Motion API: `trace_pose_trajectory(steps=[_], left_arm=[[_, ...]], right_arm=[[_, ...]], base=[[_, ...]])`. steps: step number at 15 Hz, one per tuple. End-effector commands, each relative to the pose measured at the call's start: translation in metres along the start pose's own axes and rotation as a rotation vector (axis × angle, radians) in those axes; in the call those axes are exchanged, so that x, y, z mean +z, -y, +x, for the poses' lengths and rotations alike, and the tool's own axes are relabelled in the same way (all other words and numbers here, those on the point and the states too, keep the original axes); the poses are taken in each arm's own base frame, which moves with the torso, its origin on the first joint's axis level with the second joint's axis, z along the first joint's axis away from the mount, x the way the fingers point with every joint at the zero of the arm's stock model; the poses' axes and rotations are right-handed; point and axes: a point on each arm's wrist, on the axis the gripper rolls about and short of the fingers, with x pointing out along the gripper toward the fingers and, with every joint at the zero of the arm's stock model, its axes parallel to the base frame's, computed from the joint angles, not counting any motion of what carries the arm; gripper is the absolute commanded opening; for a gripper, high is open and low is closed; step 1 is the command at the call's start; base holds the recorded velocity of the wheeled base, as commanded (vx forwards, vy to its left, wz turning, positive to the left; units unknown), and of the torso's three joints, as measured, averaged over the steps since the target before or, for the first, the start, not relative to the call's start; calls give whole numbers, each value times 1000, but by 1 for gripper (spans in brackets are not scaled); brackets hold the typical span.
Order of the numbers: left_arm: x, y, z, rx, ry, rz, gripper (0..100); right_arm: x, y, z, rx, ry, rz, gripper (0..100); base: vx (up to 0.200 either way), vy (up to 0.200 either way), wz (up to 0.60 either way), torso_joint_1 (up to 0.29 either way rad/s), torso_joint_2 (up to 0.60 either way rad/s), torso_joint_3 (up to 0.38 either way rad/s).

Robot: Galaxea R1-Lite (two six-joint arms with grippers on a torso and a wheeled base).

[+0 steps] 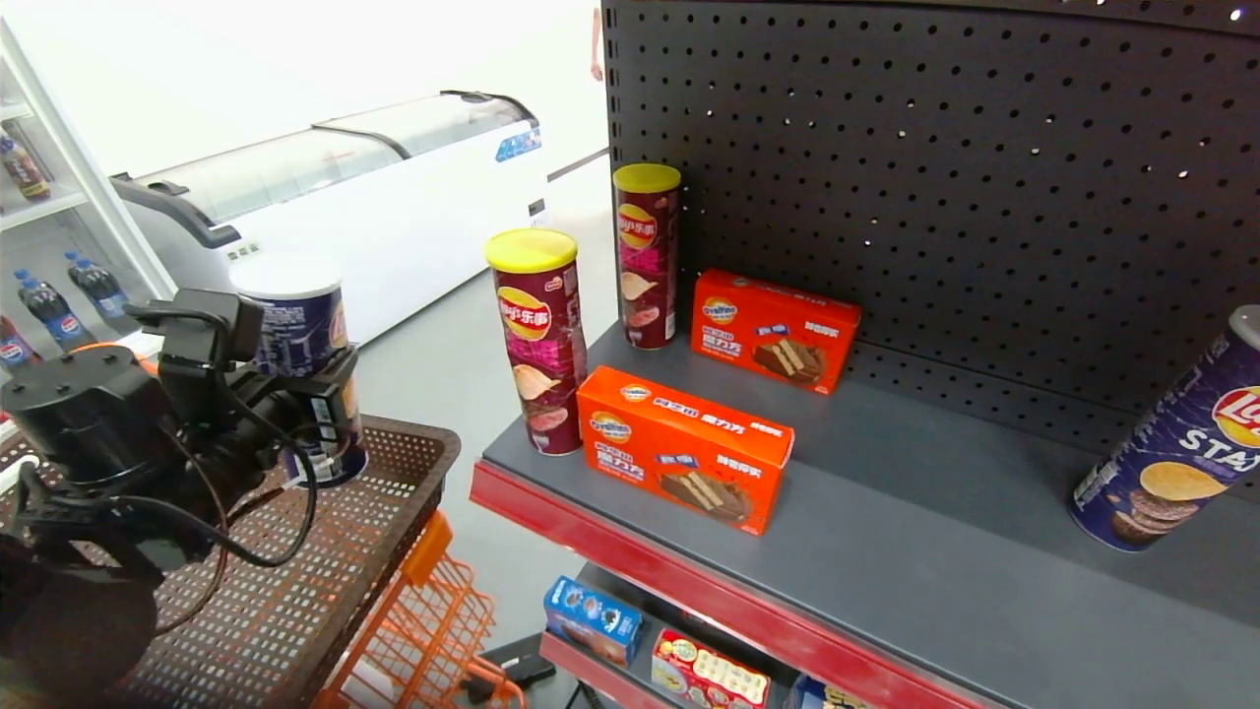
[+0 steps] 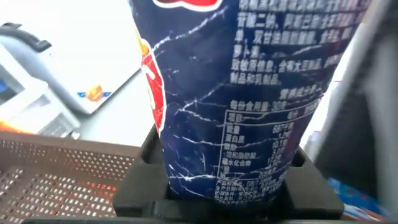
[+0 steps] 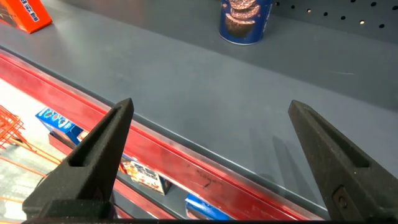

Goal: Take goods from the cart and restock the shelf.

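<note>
Chips in a blue can (image 1: 295, 325) are the item in hand: the left gripper (image 1: 320, 418) has its two fingers pressed against the can's lower sides, holding it upright over the far end of the brown mesh basket (image 1: 295, 611) that sits on the orange cart (image 1: 433, 620). From the head view I cannot tell whether the can's base clears the mesh or rests on it. The left wrist view shows the same can (image 2: 236, 93) wedged between the black finger blocks, with the basket's mesh down to one side. Just beside the cart stands the shelf (image 1: 935, 551), a grey board with a red front edge and a black pegboard (image 1: 935, 197) behind it. On its cart-side end are four goods: a maroon can with a yellow lid (image 1: 538, 340) at the front corner, a second maroon can (image 1: 646, 256) farther back by the pegboard, and two orange boxes - one (image 1: 684, 448) just beside the front can, the other (image 1: 773, 330) next to the back can. Well apart from them, toward the other end, a second blue can (image 1: 1176, 443) stands near the pegboard. The right gripper (image 3: 208, 106) hangs above the shelf's front part with its jaws spread wide and nothing between them - that blue can sits beyond it. On the lower shelf lie a small blue box (image 1: 591, 618) and a red packet (image 1: 709, 675).
</note>
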Motion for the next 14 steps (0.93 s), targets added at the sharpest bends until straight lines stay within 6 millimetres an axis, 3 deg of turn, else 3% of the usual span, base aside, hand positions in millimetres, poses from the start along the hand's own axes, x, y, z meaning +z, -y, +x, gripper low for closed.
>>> trace_pose_trajectory(steps=[1,9,14], left_arm=[[43,9,-47,-58,100,-13,0],[77,44,-118,-339,150,-69,0],[78,76,-133,-549,144,-135,0]], right_arm=[[0,0,0,0,1,0,100],[0,0,0,0,1,0,100],[0,0,0,0,1,-2,100]], base=[[0,0,0,0,0,0],[0,0,0,0,0,0],[0,0,0,0,0,0]])
